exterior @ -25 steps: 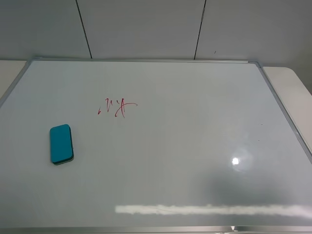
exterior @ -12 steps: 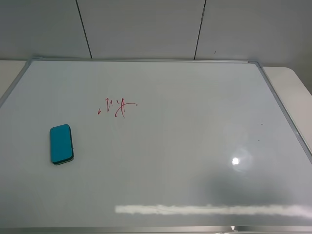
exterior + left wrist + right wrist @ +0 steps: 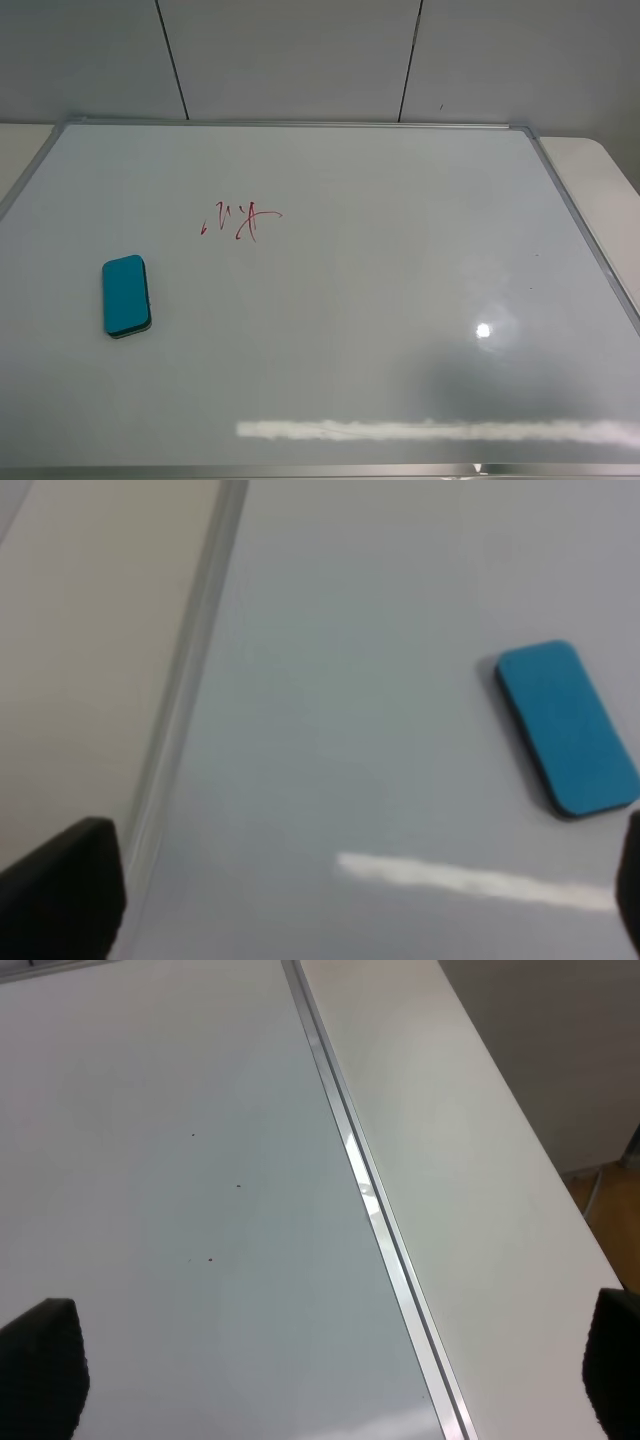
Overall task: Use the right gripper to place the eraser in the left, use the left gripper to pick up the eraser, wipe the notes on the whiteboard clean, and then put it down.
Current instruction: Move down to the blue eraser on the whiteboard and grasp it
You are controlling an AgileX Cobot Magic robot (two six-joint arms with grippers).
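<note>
Eraser (image 3: 126, 295) lies flat on the whiteboard (image 3: 400, 300), which is the largest thing in the scene and fills most of the high view. The board's thin silver frame (image 3: 592, 240) runs around it. A pale table (image 3: 600, 165) shows beyond the board's right and left edges. Behind the far edge stands a grey wall (image 3: 300, 50) split by two dark seams. A long streak of glare (image 3: 430, 430) crosses the near part of the board, and a small bright spot (image 3: 483, 330) sits to the right.

Neither arm shows in the high view. In the left wrist view the left gripper (image 3: 345, 890) hangs over the board's left side with its jaws spread wide and nothing between them. One dark fingertip (image 3: 60, 890) is over the frame (image 3: 190, 680) and the table (image 3: 90, 630). The eraser (image 3: 567, 727) lies ahead of it, well apart. In the right wrist view the right gripper (image 3: 328, 1370) is likewise wide open and empty. The board's right frame (image 3: 380, 1220) runs between its fingertips, with board (image 3: 150, 1160) on one side and table (image 3: 480, 1180) on the other.

The eraser is in the left, near part of the board, teal face up, with its long side running near to far. The notes (image 3: 240, 220), a small red scribble, sit farther off and to its right, apart from it. A few tiny specks (image 3: 238, 1185) dot the board near the right edge.
</note>
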